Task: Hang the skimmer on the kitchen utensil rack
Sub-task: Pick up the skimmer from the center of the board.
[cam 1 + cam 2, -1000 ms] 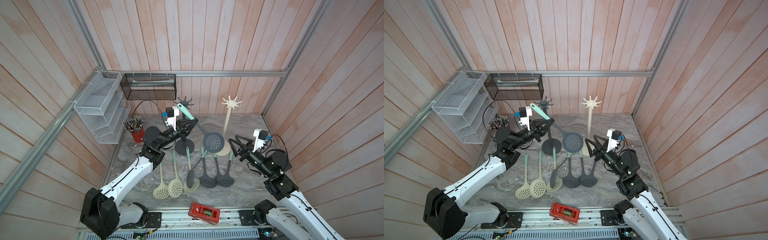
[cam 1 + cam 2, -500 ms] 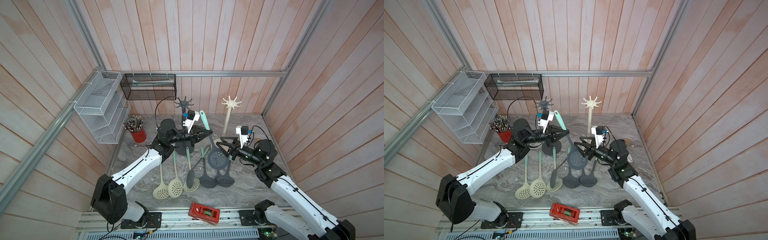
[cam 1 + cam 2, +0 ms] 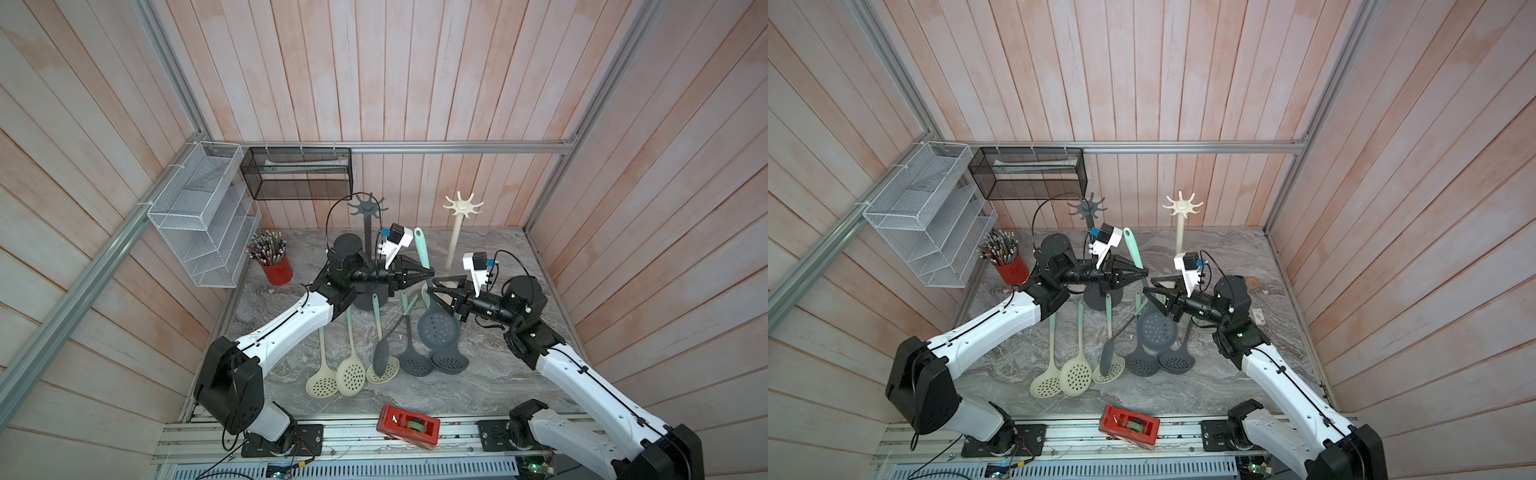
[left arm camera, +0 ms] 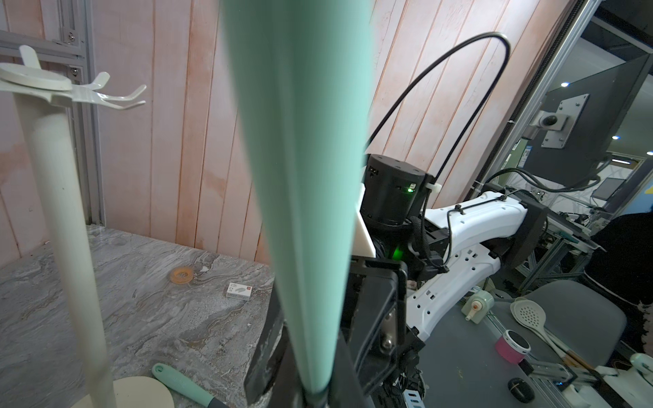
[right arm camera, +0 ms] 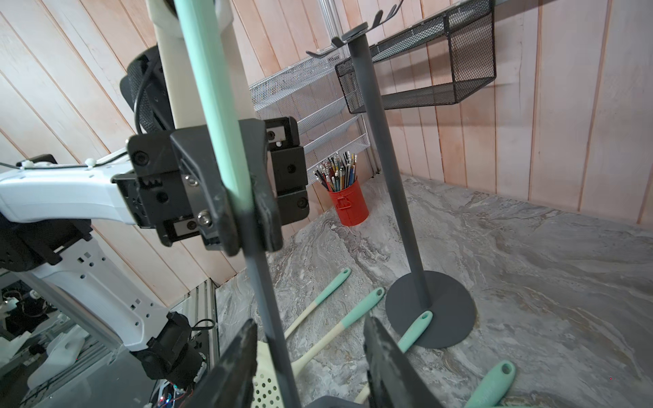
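The skimmer (image 3: 438, 330) has a mint handle (image 4: 304, 176) and a round, holed dark grey head, and it hangs upright above the table. My left gripper (image 3: 430, 274) is shut on it where the mint handle meets the dark shaft (image 5: 268, 300). My right gripper (image 5: 309, 321) is open just below that grip, one finger on each side of the shaft and not pressing on it. In both top views the two grippers (image 3: 1144, 273) (image 3: 1148, 286) face each other mid-table. The dark grey utensil rack (image 3: 366, 208) and a cream rack (image 3: 462, 205) stand behind, hooks bare.
Several other skimmers (image 3: 351, 376) lie in a row on the marble table (image 3: 498, 374). A red pencil cup (image 3: 277, 270) and wire baskets (image 3: 199, 216) are at the back left. A red tape dispenser (image 3: 408, 426) sits on the front rail. A tape roll (image 4: 182, 274) and a small box (image 4: 239, 290) lie at the right.
My left arm has carried the skimmer from beside the dark rack to the middle and turned it upright. My right gripper has moved in around its shaft, its jaws narrowing.
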Robot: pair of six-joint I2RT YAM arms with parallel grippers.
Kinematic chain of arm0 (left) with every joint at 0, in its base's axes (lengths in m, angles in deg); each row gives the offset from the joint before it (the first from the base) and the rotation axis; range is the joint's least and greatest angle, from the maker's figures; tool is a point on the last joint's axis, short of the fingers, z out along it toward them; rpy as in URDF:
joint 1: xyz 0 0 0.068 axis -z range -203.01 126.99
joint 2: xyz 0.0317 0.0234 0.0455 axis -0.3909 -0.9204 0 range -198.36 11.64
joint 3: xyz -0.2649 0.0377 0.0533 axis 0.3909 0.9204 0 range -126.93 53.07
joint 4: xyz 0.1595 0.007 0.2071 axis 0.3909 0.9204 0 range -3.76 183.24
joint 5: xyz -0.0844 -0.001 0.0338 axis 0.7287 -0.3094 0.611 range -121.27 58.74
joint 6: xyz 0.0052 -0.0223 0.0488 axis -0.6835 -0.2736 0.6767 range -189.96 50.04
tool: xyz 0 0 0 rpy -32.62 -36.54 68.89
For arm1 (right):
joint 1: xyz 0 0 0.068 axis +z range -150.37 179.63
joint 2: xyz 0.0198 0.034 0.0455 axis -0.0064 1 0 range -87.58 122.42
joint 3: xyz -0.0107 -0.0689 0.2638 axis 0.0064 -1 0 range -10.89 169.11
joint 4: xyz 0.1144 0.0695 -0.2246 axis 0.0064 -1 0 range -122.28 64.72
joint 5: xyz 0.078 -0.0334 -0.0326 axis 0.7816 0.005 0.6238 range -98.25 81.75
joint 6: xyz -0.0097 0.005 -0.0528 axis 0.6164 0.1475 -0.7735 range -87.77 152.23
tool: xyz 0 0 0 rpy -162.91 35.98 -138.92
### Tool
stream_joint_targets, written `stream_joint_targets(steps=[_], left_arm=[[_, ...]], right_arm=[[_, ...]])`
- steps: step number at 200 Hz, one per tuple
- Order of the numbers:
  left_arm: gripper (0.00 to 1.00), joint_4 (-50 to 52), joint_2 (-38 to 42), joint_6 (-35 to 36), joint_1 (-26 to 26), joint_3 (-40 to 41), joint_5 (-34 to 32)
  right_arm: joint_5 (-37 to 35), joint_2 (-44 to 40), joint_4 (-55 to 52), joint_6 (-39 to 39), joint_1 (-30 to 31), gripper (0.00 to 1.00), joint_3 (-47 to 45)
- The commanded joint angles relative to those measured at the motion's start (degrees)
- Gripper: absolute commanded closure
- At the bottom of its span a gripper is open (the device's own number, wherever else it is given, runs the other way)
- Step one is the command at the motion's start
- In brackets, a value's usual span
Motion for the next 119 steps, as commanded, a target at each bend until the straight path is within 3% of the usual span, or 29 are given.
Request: stream_joint_targets(steps=[1, 44, 57, 71, 87, 101, 119], left_arm=[[1.00, -1.75, -0.77, 0.08, 0.35, -1.72, 1.40], [0.99, -2.44, -1.15, -0.47, 0.32, -1.54, 1.46], [0.94, -2.44, -1.05, -0.49, 0.33, -1.43, 1.21], [0.77, -1.91, -0.77, -0.13, 0.33, -1.37, 0.09], [0.46, 0.05, 0.21, 1.52, 0.33, -1.24, -1.97], [0.27, 2.11, 1.32, 3.28, 0.33, -0.86, -3.80], [0.14, 3.84, 2.94, 4.99, 0.13, 0.31, -6.52]], right_arm=[[2.28, 1.10, 2.07, 0.16, -0.21, 0.56, 1.72], [1.84, 2.02, 2.73, -0.51, -0.25, 0.77, 1.70], [1.83, 2.13, 3.06, -0.55, -0.25, 0.84, 1.57], [1.26, 2.05, 2.70, -0.93, -0.53, 0.93, 1.60], [0.55, 1.22, 3.71, -0.49, -1.81, 0.98, 0.61], [0.56, -0.04, 5.74, 1.16, -3.76, 1.00, -0.75], [0.48, -1.48, 6.24, 1.26, -6.04, 1.00, -1.70]])
